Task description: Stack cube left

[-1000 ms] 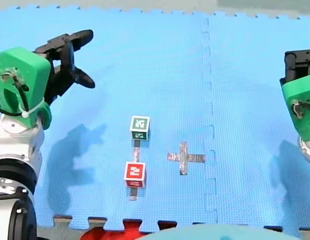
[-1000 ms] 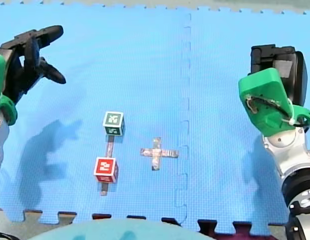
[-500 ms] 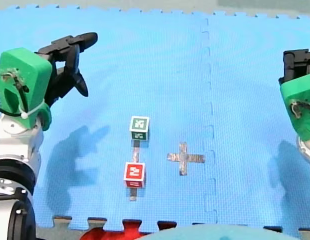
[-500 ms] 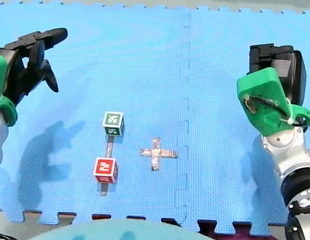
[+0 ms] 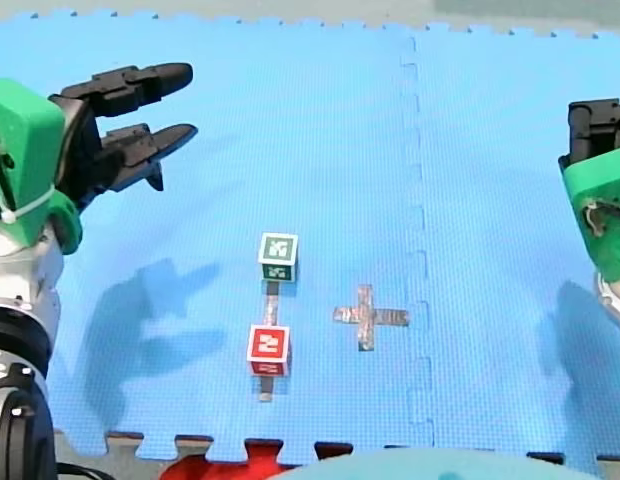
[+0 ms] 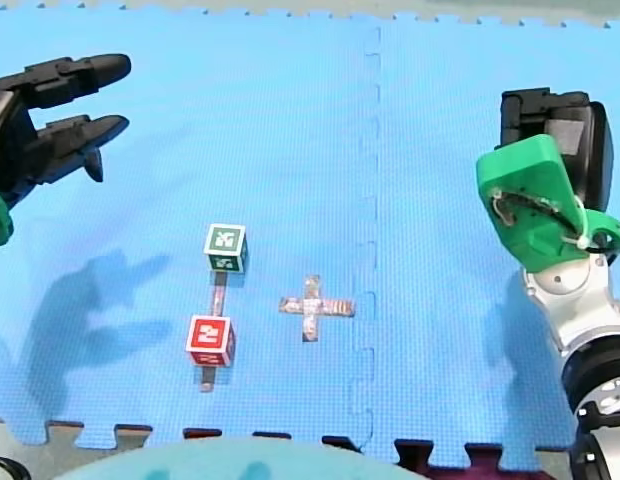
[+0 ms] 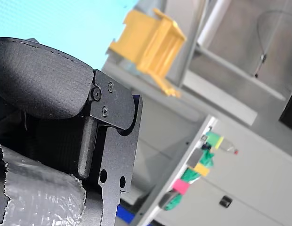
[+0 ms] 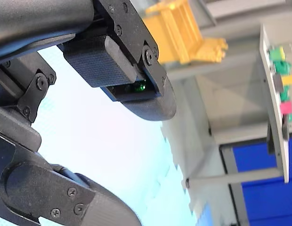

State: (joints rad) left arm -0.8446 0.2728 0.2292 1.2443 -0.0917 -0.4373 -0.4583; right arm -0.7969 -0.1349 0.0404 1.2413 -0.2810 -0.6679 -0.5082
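On the blue mat (image 5: 490, 150) the green cube (image 5: 279, 256) sits left of and just beyond the tape cross (image 5: 368, 316), the red cube (image 5: 269, 349) left and nearer, while the left robot hand (image 6: 40, 140), wide and empty, hangs far left of the cross, and the right robot hand (image 6: 550, 125), whose state I cannot tell, is far right of it.

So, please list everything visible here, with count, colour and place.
green cube: one, green, mid-mat, beyond the red cube
red cube: one, red, near the mat's front edge
tape cross: one, silver, right of the cubes
tape strips: two, silver, one before each cube
foam mat: one, blue, under everything
yellow object: one, yellow, background beyond the mat
left hand: one, black, above mat's far left, empty
right hand: one, black, at mat's right edge
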